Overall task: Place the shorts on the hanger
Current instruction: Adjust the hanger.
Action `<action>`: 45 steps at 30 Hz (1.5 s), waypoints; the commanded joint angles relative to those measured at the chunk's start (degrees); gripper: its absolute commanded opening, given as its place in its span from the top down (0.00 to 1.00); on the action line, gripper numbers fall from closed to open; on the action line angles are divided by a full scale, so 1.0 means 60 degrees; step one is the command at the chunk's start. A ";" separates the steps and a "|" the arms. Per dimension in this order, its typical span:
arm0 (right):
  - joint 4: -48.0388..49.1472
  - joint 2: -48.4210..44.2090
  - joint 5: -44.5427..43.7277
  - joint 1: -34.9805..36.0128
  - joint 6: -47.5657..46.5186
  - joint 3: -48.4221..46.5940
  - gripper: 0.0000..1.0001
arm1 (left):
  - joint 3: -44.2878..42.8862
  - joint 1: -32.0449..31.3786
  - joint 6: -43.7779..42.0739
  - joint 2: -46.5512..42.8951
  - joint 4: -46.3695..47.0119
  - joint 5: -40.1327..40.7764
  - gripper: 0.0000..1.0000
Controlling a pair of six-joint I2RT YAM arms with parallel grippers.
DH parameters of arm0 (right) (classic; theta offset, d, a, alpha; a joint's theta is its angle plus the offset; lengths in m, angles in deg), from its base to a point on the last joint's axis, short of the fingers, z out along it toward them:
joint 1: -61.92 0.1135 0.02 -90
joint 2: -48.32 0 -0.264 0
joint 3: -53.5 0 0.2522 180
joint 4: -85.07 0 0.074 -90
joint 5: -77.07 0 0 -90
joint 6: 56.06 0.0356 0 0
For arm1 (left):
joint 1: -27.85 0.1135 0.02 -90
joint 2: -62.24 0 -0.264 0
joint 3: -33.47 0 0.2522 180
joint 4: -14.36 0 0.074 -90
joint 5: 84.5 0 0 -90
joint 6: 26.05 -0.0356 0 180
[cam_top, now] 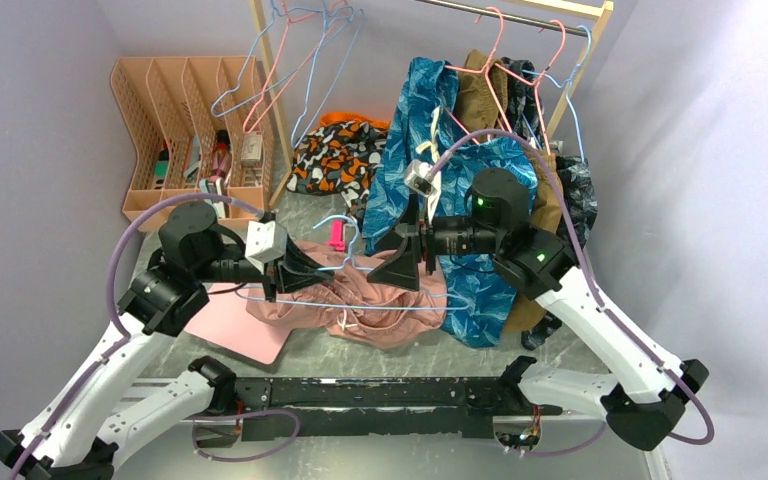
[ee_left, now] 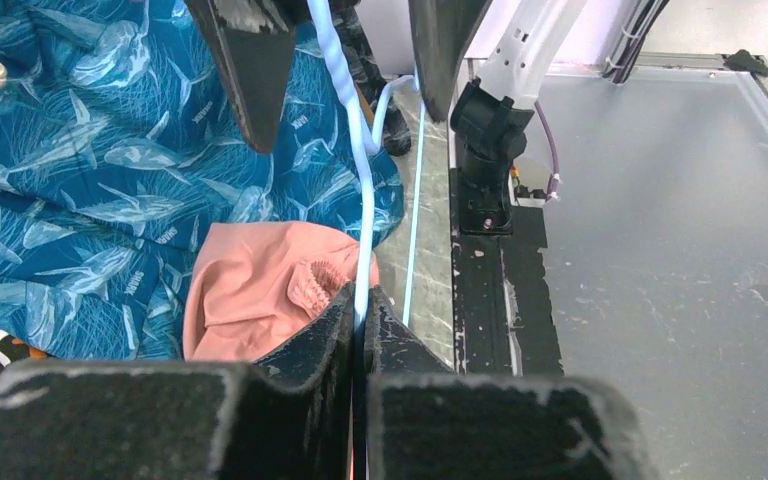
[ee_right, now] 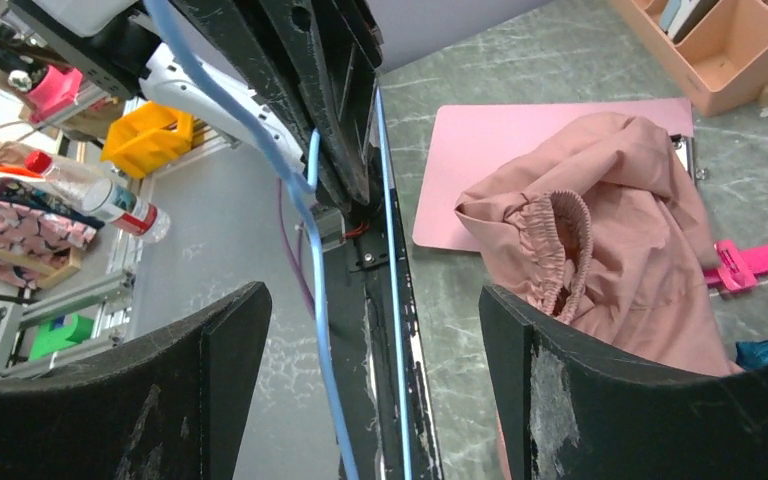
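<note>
Left gripper (ee_left: pixel 360 328) is pressed together, pinching the light-blue wire of the hanger (ee_left: pixel 363 190) and holding it up off the worktop (ee_right: pixel 530 60). Right gripper (ee_right: pixel 372 296) faces it, spread wide and holding nothing; the hanger's twisted neck runs between its fingers, apparently untouched.

Shorts (ee_right: pixel 630 230) lie bunched on the worktop just beside and under the hanger, elastic waistband facing the right gripper, one edge over the flat pink board (ee_right: pixel 500 140). Top view shows the hanger's long bar crossing the pile. Cannot tell whether any fabric is over the bar; looks like not.

Step in hand, by judgement: hanger is secured one-handed, shorts not yet hung. Next move likely calls for the right gripper to close on the hanger's neck and take it over while the left lets go. Thin wire may swivel in the pinch.

Further back: blue patterned garment (ee_left: pixel 80 170), then pink wire hangers (cam_top: pixel 500 60) on the rail.
</note>
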 commanded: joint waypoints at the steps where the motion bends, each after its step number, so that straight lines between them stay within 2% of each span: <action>1: 0.1765 -0.0136 -0.0174 0.0087 0.0947 0.0362 0.21 | -0.0021 -0.0041 0.0046 0.0084 0.0765 -0.0235 0.93; 11: 0.1408 0.0656 -0.1249 0.0654 0.0537 -0.0152 0.39 | -0.0136 -0.0048 0.0408 0.0580 0.1198 -0.0308 0.93; 17: 0.2083 0.0561 -0.1981 0.0920 0.0579 0.0211 0.55 | -0.0180 -0.0049 0.0544 0.0711 0.1393 -0.0381 0.93; 23: 0.2879 0.0277 -0.1899 0.0919 0.0773 0.0689 0.53 | -0.0145 -0.0044 0.0491 0.0682 0.1315 -0.0379 0.93; 31: 0.3565 0.0095 -0.1734 0.0920 0.1011 0.1172 0.63 | -0.0036 -0.0039 0.0569 0.0653 0.1406 -0.0407 0.93; 34: 0.3631 0.0109 -0.1692 0.0924 0.1001 0.1205 0.72 | -0.0033 -0.0040 0.0599 0.0693 0.1442 -0.0408 0.93; 35: 0.3663 0.0111 -0.1684 0.0919 0.1000 0.1214 0.77 | -0.0046 -0.0048 0.0609 0.0709 0.1436 -0.0388 0.93; 37: 0.3663 0.0131 -0.1647 0.0922 0.0964 0.1200 0.95 | -0.0062 -0.0039 0.0667 0.0751 0.1462 -0.0295 0.93; 38: 0.3667 0.0150 -0.1633 0.0922 0.0960 0.1197 1.00 | -0.0055 -0.0046 0.0706 0.0768 0.1492 -0.0238 0.93; 39: 0.3692 0.0147 -0.1633 0.0926 0.0973 0.1220 1.00 | -0.0049 -0.0043 0.0749 0.0781 0.1525 -0.0182 0.93; 40: 0.3753 0.0118 -0.1637 0.0919 0.1005 0.1269 1.00 | -0.0035 -0.0037 0.0786 0.0784 0.1533 -0.0087 0.90; 41: 0.3796 0.0077 -0.1674 0.0918 0.1035 0.1328 1.00 | -0.0026 -0.0035 0.0805 0.0785 0.1537 -0.0009 0.82; 45: 0.3874 -0.0189 -0.2037 0.0918 0.1013 0.1581 1.00 | 0.0035 -0.0042 0.0840 0.0731 0.1492 0.0242 0.46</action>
